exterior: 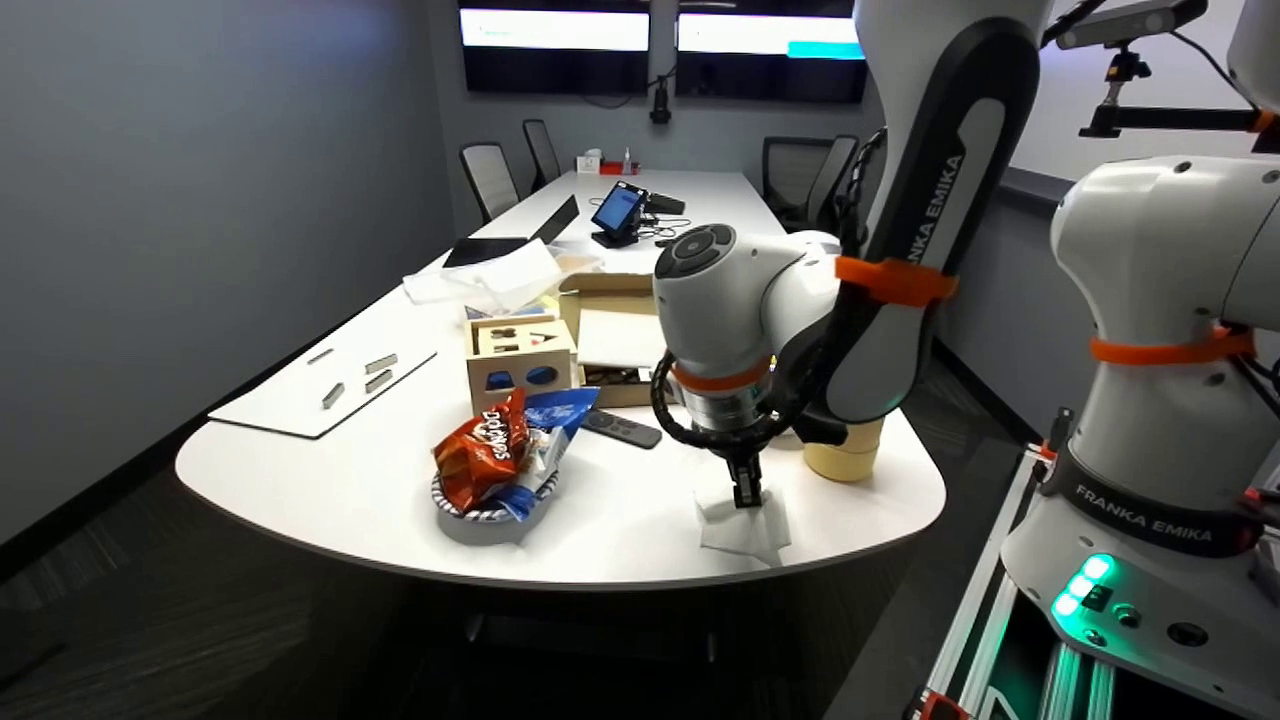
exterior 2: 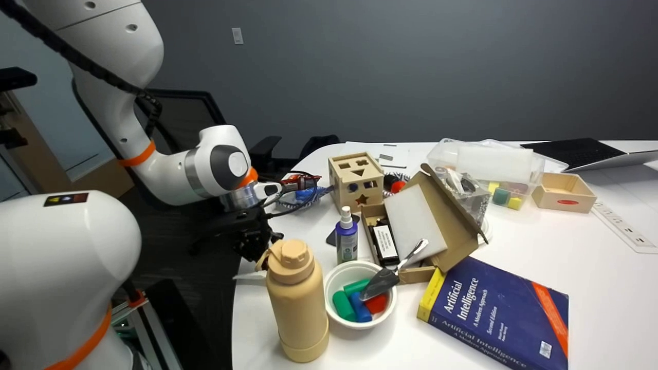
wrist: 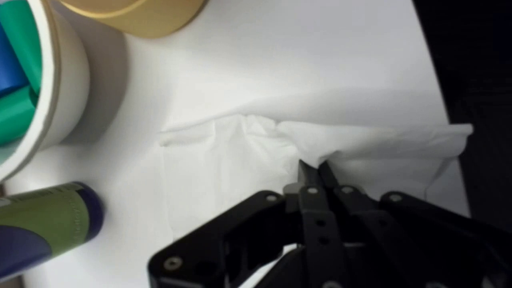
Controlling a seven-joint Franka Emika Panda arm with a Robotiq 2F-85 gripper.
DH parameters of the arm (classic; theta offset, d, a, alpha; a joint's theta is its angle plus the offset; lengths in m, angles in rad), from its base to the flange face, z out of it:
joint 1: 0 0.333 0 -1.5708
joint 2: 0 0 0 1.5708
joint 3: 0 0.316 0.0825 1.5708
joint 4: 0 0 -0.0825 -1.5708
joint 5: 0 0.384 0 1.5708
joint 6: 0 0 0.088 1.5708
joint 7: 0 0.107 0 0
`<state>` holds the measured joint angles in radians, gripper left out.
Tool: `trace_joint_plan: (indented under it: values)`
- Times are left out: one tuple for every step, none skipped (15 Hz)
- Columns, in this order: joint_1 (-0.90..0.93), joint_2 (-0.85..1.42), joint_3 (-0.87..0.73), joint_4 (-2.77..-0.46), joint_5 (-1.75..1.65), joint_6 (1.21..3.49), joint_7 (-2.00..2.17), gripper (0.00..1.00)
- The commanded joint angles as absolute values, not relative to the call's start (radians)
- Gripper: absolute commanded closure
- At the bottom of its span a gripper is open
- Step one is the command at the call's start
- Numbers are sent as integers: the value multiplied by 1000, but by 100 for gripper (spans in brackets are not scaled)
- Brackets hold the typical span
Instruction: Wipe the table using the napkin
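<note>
By far the largest: the long white tabletop (exterior: pixel 620 535). Step in hand, by best guess: wiping at its rounded end, just beginning or mid-stroke, impossible to say from a single moment. Low over that end, the hand (wrist: pixel 316 170), fingers together and clamped on a fold of napkin (wrist: pixel 260 160). Next, probably: hold the pinch, press lightly and sweep between the tan bottle (exterior 2: pixel 298 303) and the orange snack bag (exterior: pixel 485 450) without clipping either. Napkin down near the edge, a corner past it in the wrist view; hard to judge how much in real contact.

As for differences: tan bottle whole from cap to base in an exterior view, cropped to its foot from the wrist. Only a sliver of napkin (exterior 2: pixel 250 276) beside it in an exterior view, yet broadly spread and creased from the wrist. Over the white bowl (exterior 2: pixel 333 281), a server (exterior 2: pixel 383 283) in an exterior view, out of sight from the wrist. Purple spray bottle (exterior 2: pixel 347 241) with nozzle in an exterior view, without in the wrist view. Smallest, legible only from the wrist: gathered creases right at the fingertips (wrist: pixel 307 178).
</note>
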<state>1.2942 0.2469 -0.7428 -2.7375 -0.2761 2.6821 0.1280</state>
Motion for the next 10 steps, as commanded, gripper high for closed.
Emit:
trace_joint_plan:
  values:
    - [1056, 85, -530, -2769, -253, 2664, 99, 100]
    - [985, 102, -451, -2740, -181, 2668, 59, 100]
    - [909, 108, -376, -2741, -160, 2704, 69, 100]
    - [831, 109, -303, -2746, -146, 2733, 73, 100]
    - [768, 102, -258, -2779, -175, 2784, 104, 100]
    - [704, 151, -211, -2753, -193, 2835, 117, 100]
    - [653, 170, -171, -2744, -206, 2868, 134, 100]
    - [613, 187, -155, -2746, -255, 2914, 168, 100]
    - [587, 211, -167, -2745, -335, 2959, 217, 100]
    - [674, 226, -276, -2748, -373, 2996, 240, 100]
